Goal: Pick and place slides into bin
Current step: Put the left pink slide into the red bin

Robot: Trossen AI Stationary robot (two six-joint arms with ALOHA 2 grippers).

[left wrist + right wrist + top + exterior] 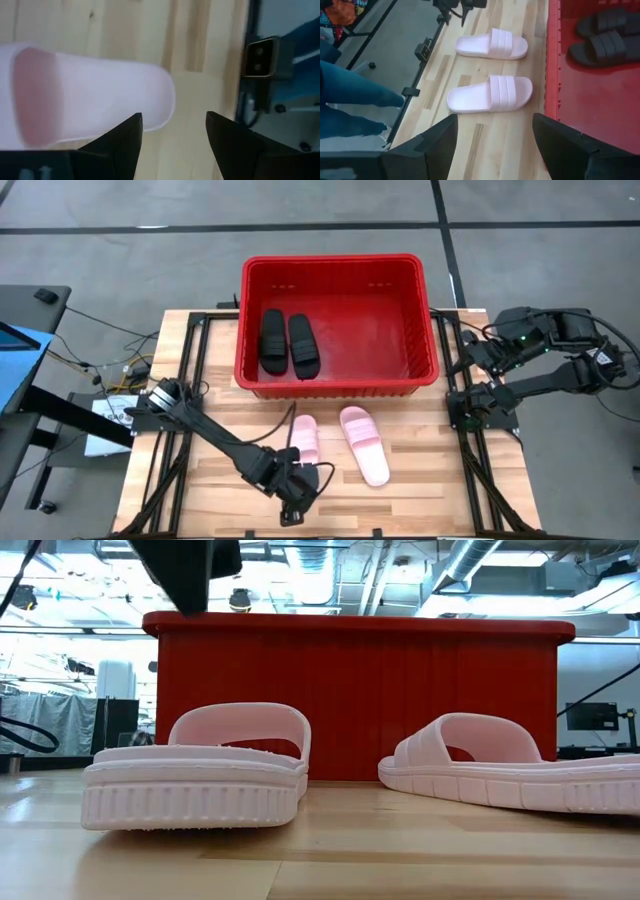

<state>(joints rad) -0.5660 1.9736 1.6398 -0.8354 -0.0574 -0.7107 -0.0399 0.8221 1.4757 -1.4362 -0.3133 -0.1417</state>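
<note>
Two black slides (289,344) already lie side by side on the floor of the red bin (338,264), toward its left wall, so half the job looks done. The two pink ones are left on the wooden table (430,470) in front of the bin: the left pink slide (304,438) just beside the left gripper (300,502), and the right pink slide (363,444) near it, angled a little away, the pair apart and not touching.

The left gripper hovers at the heel end of the left pink slide with its fingers (120,145) spread and nothing between them; the wrist view shows the rounded end of the sole just ahead of the gap. The right gripper (492,145) waits over the table's right side, fingers (427,145) also spread and empty, looking across both pink slides toward the bin.

These slides look like moulded foam (light, somewhat springy, with a matte surface that should not slip much). The thick ribbed sole seen in the low view is stiff enough to be pinched across its edge at the heel, though the shoe would then hang and swing. The wide strap arches clear of the footbed and seems the steadier hold: one finger under it, one on top, near the middle so the slide stays level over the bin's rim
</note>
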